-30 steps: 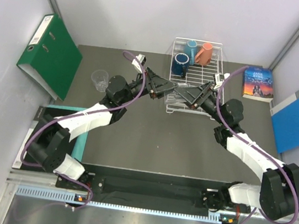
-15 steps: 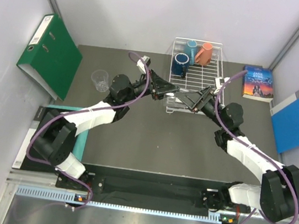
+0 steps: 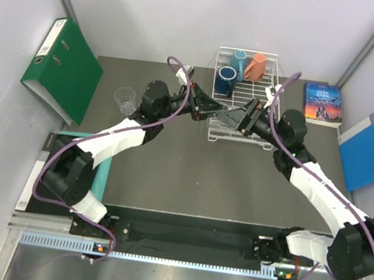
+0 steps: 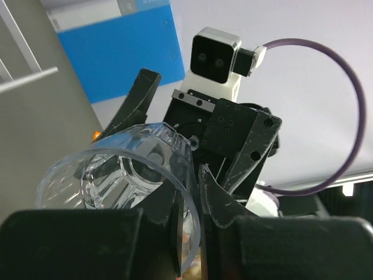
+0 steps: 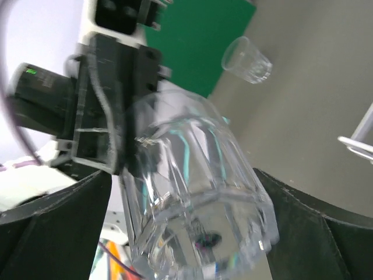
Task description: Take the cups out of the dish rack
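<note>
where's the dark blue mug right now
Top view: the dark-blue mug sits at the left side of the dish rack, just on the near side of the light-blue mug.

Robot lab cell: white enclosure walls, aluminium mounting rail, dark tabletop.

The drinking glass is clear, faceted and glossy, with bright glints on its walls. The dish rack is thin, smooth white wire. The bench top looks dark and matt. The green binder has a smooth, plastic-looking cover.
</note>
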